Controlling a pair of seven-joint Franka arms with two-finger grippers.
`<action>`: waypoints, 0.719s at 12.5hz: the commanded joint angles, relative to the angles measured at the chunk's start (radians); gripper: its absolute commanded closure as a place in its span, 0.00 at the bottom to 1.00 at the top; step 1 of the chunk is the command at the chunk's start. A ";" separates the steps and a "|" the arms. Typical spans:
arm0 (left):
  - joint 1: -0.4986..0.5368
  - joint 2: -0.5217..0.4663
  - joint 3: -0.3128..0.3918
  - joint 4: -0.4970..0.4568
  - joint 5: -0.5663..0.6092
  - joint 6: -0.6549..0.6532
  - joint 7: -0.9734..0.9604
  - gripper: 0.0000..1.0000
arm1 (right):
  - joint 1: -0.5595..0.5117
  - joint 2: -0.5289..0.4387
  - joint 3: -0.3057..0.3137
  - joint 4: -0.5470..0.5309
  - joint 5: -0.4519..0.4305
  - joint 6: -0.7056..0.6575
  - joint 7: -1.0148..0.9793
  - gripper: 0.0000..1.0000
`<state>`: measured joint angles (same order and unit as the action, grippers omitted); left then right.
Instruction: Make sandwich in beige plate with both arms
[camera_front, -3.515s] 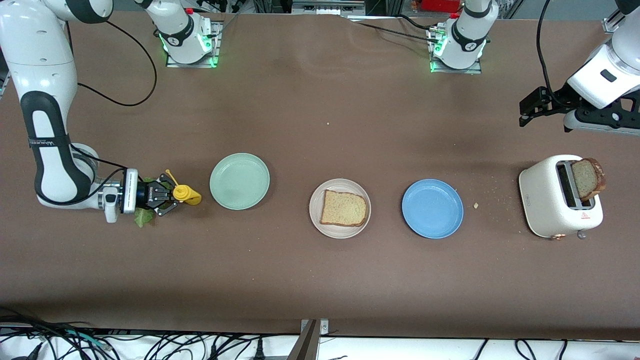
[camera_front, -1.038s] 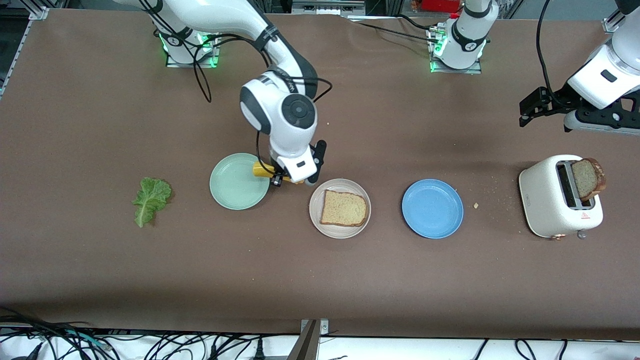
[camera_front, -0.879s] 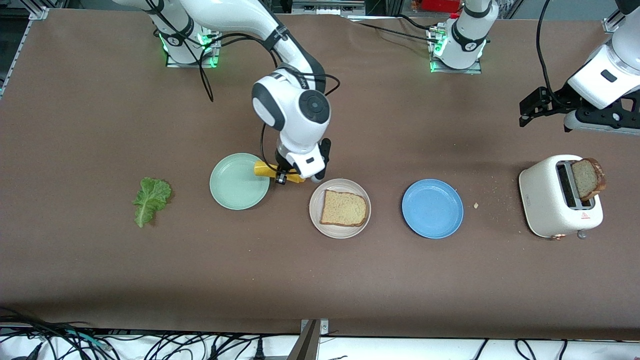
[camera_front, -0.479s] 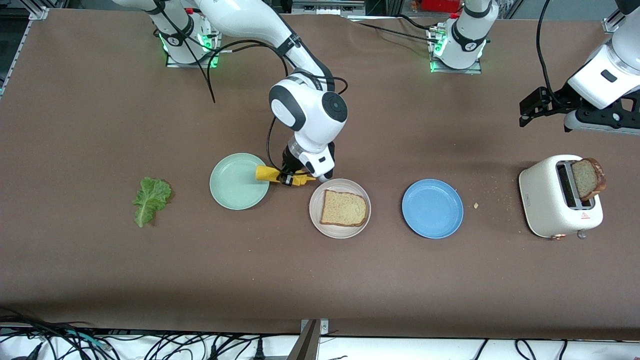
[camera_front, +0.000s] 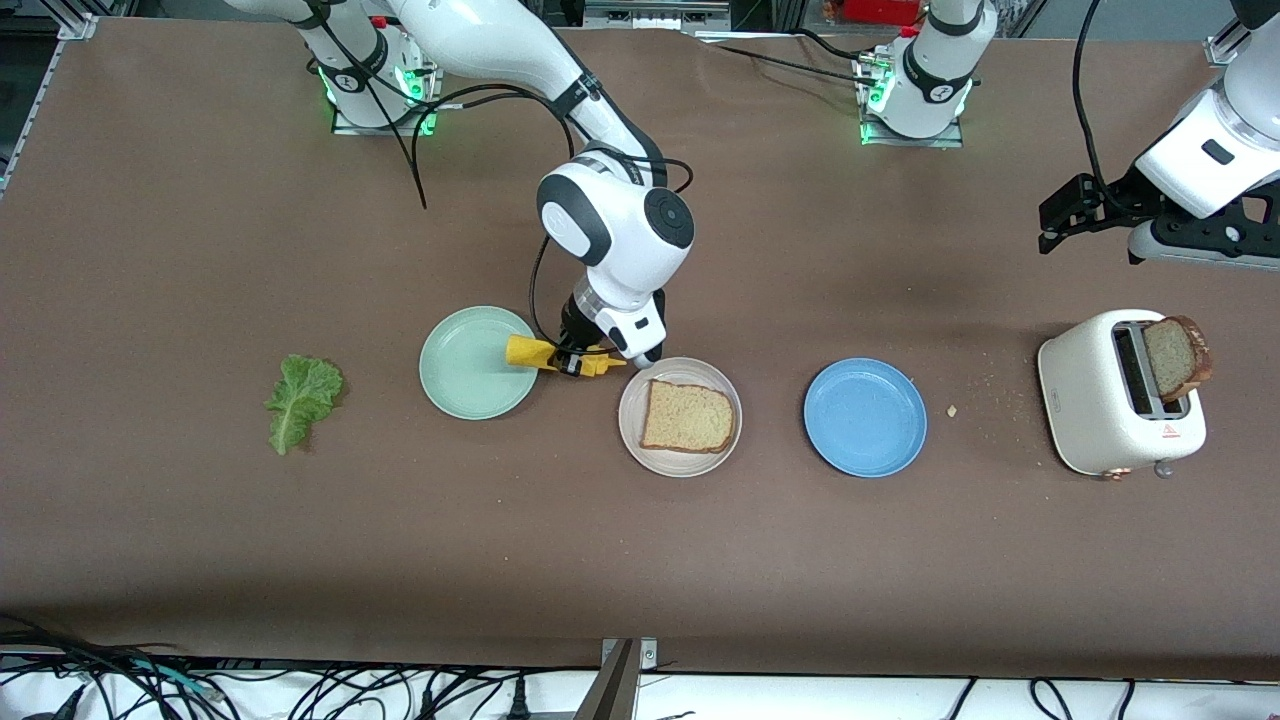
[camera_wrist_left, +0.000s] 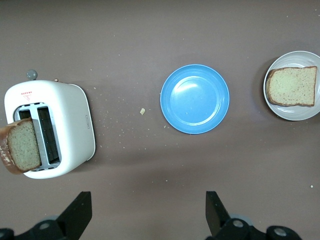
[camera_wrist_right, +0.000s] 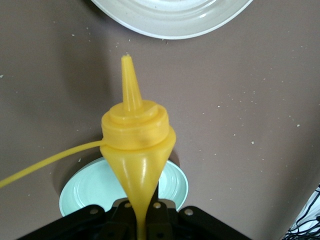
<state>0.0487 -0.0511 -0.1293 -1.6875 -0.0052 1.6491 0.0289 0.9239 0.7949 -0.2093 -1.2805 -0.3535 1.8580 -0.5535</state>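
So the right gripper (camera_front: 578, 362) is clamped tight on a yellow squeeze bottle (camera_front: 545, 354), up in the air over the gap between the mint-green plate (camera_front: 478, 362) and the beige plate (camera_front: 680, 417), nozzle aimed at the beige one. That plate has one bread slice (camera_front: 687, 416) on it. The left gripper (camera_front: 1060, 215) waits with fingers spread wide over the table above the toaster (camera_front: 1100, 395), which has the other slice (camera_front: 1176, 357) sticking out. The lettuce leaf (camera_front: 300, 400) lies toward the right arm's end, and the blue plate (camera_front: 865, 417) is bare.
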 joint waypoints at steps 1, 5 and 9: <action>0.008 -0.006 -0.004 -0.004 -0.015 -0.008 0.002 0.00 | 0.007 0.012 -0.010 0.043 -0.019 -0.039 -0.005 0.97; 0.008 -0.006 -0.004 -0.004 -0.013 -0.008 0.002 0.00 | -0.026 -0.012 0.002 0.109 0.028 -0.094 -0.026 0.97; 0.008 -0.004 -0.004 -0.004 -0.013 -0.008 0.000 0.00 | -0.108 -0.075 0.007 0.098 0.195 -0.080 -0.069 0.97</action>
<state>0.0489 -0.0507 -0.1293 -1.6883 -0.0052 1.6491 0.0289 0.8590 0.7648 -0.2135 -1.1795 -0.2336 1.7891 -0.5778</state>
